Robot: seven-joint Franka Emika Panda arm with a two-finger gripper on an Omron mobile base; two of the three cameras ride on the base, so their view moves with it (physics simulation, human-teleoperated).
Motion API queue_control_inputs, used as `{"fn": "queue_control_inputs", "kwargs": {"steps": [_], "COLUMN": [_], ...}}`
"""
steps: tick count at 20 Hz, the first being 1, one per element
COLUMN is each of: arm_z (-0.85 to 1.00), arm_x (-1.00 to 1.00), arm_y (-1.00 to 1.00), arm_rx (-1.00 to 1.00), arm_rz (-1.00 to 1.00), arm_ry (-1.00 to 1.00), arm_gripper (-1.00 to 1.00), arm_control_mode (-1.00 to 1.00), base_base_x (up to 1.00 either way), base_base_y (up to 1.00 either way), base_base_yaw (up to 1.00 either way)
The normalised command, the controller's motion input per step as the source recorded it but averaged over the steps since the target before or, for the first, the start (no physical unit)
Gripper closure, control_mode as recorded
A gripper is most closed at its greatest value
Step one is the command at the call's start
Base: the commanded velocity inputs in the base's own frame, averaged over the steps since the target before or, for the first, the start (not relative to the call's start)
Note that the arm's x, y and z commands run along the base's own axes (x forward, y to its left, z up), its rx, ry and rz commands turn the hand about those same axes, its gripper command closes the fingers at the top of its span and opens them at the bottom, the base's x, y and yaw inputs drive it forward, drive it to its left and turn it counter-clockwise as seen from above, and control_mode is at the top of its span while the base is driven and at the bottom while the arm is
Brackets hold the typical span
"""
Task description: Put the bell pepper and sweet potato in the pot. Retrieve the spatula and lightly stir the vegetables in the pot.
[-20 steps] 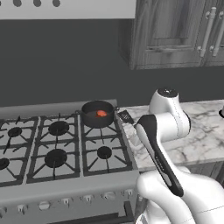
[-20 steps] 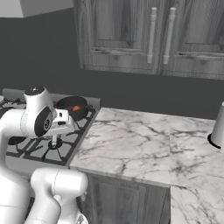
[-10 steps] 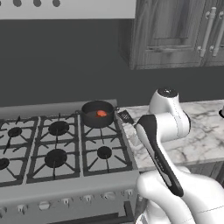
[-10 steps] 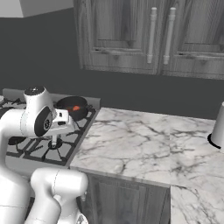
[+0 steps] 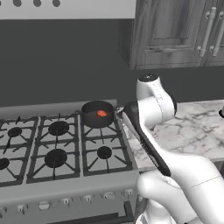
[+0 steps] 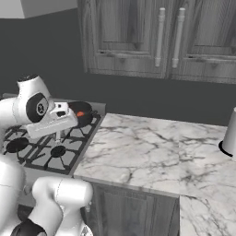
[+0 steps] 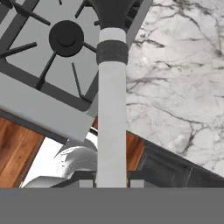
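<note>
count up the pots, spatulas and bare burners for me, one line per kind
pot: 1
spatula: 1
bare burners: 5
total: 7

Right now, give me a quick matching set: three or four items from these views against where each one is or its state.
Items:
1. pot
2. spatula
3. bell pepper
4. tool

Places or states:
A. inside the pot
B. on the back right burner of the stove
C. shut on the pale handle
D. held above the stove's edge, black head pointing away

Pairs: 1-B, 2-D, 3-A, 4-C
</note>
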Motion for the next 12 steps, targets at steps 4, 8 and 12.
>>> {"fn": "queue_control_inputs", "kwargs": {"steps": [4,8,12], "arm_z": [0.20,-0.16,-0.43], "arm_x": [0.63,0.67,0.38], "arm_y": [0.10,0.33,0.04], "arm_rx": [-0.36,-0.38,-0.21], "arm_rz": [0.04,0.01,0.02], "arm_ry": [0.22,0.17,0.00], "arm_gripper": [1.00,1.00,1.00], "arm_control_mode": [-1.00,-1.00,-1.00], "base_base_x": [0.00,0.00,0.00], "base_base_y": [0.00,0.00,0.00], "base_base_yaw": [0.00,0.00,0.00]}}
